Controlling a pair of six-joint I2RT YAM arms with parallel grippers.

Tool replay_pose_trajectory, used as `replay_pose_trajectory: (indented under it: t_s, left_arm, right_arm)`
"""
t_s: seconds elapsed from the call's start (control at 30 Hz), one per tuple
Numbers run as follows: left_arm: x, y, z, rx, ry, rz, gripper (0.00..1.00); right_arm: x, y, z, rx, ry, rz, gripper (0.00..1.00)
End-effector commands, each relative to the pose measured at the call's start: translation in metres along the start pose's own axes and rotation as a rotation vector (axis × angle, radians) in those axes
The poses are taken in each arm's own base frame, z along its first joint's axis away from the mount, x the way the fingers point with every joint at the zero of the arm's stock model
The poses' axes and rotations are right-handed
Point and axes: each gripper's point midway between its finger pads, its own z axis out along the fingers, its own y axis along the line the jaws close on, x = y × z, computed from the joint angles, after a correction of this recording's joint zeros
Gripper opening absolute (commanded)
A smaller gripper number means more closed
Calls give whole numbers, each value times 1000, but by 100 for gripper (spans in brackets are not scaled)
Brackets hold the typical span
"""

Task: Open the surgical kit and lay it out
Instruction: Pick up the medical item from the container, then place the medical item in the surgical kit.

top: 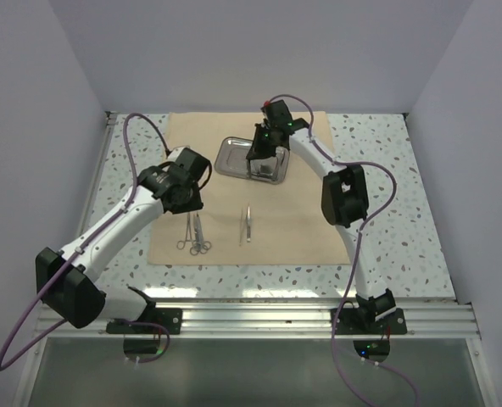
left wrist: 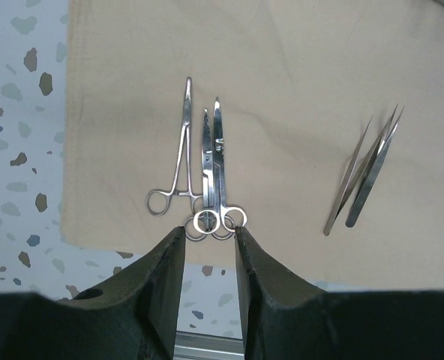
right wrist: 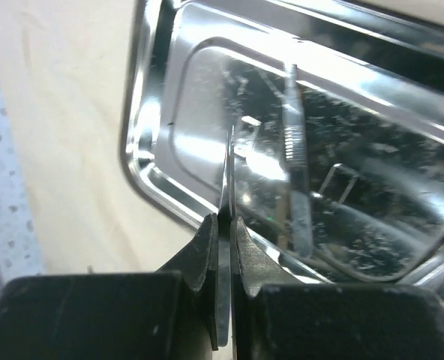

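The beige cloth wrap (top: 302,220) lies spread flat. On its far part sits the shiny steel tray (top: 232,157). My right gripper (right wrist: 223,221) reaches into the tray (right wrist: 143,165) and is shut on a thin steel instrument (right wrist: 228,172) seen edge-on. Another steel instrument with a ribbed grip (right wrist: 293,150) lies in the tray. Scissors (left wrist: 218,161) and ring-handled forceps (left wrist: 179,161) lie side by side on the cloth's left. Tweezers (left wrist: 364,172) lie to their right. My left gripper (left wrist: 210,229) hovers open over the scissor tips, holding nothing.
Speckled tabletop (top: 387,170) surrounds the cloth, with white walls on three sides. A metal rail (top: 259,318) runs along the near edge by the arm bases. The cloth's near edge (left wrist: 94,244) lies well behind my left fingers.
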Motion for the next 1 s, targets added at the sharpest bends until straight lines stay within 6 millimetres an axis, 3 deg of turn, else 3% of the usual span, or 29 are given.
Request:
replay_pose_trajectory:
  t_s: [0.0,0.27,0.33,0.4,0.43,0.47,0.5,0.53,0.6,0.63,0.67,0.9,0.97]
  left_arm:
    - [-10,0,-8,31,-49,-40,36]
    - [-14,6,-18,35,-89,-47,37]
    - [-14,8,-18,35,-92,-44,37]
    - [-14,7,-18,37,-96,-45,37]
    - [-15,7,-18,41,-98,-42,37]
    - [-15,6,-17,42,-99,-39,37]
    - [-16,6,-16,45,-104,-38,38]
    - [-16,5,-15,48,-104,-31,40]
    - [-19,-1,-13,73,-113,-24,48]
    - [-19,-3,-11,80,-111,-6,53]
    - [-24,-8,-11,102,-130,-4,63]
    - [-49,-37,-7,189,-182,47,99]
    - [-54,-42,-1,180,-176,73,99]
  right_arm:
    - [-12,49,-39,-207,14,74,0]
    - [6,50,-43,-266,87,172,0]
    - [3,53,-59,-261,55,150,0]
    - [20,38,-60,-215,74,144,0]
    - [15,42,-77,-207,36,124,0]
    - [32,29,-75,-170,66,134,0]
    - [37,28,-81,-158,61,111,0]
    - [35,29,-96,-145,31,91,0]
    - [60,23,-101,-107,56,54,0]
    - [61,30,-116,-111,36,27,0]
    - [75,21,-116,-73,51,17,0]
    - [144,27,-129,-24,107,-59,0]
    - [164,23,-126,2,132,-69,0]
